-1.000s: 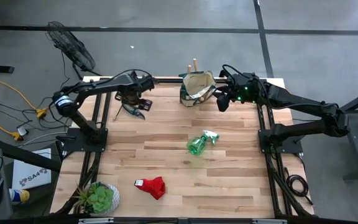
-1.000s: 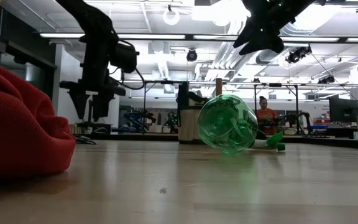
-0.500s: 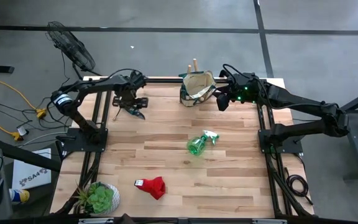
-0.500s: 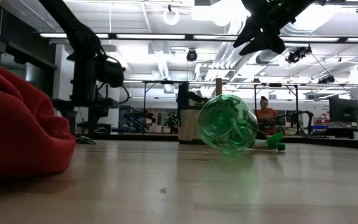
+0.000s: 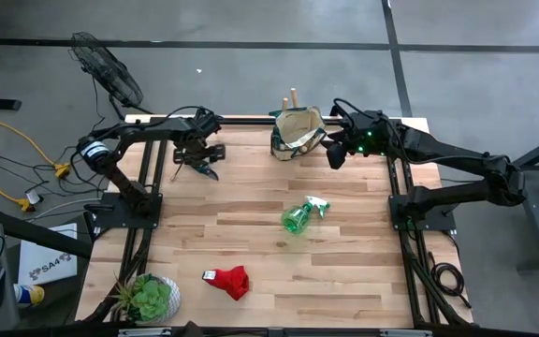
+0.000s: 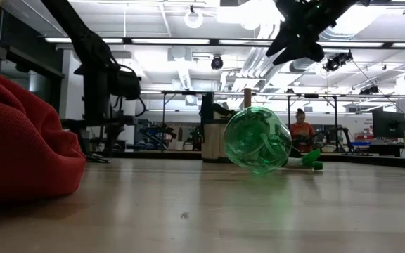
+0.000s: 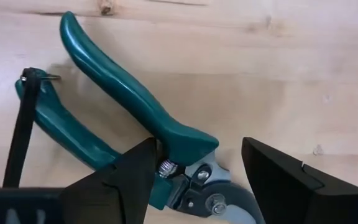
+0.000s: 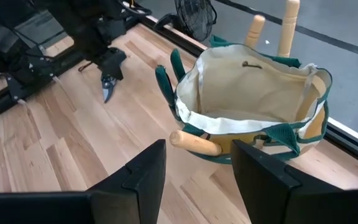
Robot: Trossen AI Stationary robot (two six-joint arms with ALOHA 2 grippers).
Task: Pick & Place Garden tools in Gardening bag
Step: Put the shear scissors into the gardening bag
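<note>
The pruning shears, with teal handles, lie flat on the table at the far left. My left gripper is open, pointing down over them, one finger on either side of the pivot; it also shows in the high view. The tan gardening bag with green trim stands at the far middle, with wooden handles sticking out of its pockets. My right gripper is open and empty, raised just right of the bag. A green spray bottle lies on its side mid-table. A red glove lies near the front. My left gripper comes at the shears from above, its fingers across them at the pivot end of the handles. One finger stands right beside the pivot; I cannot tell whether it touches. The shears lie flat on the table.
A green potted plant stands at the near left corner. In the low view the red glove fills the left and the spray bottle lies in front of the bag. A person shows in the room behind.
My left gripper has gone down toward the pruning shears and a little toward the table's left edge, and now stands low over them. The shears have stayed where they were.
</note>
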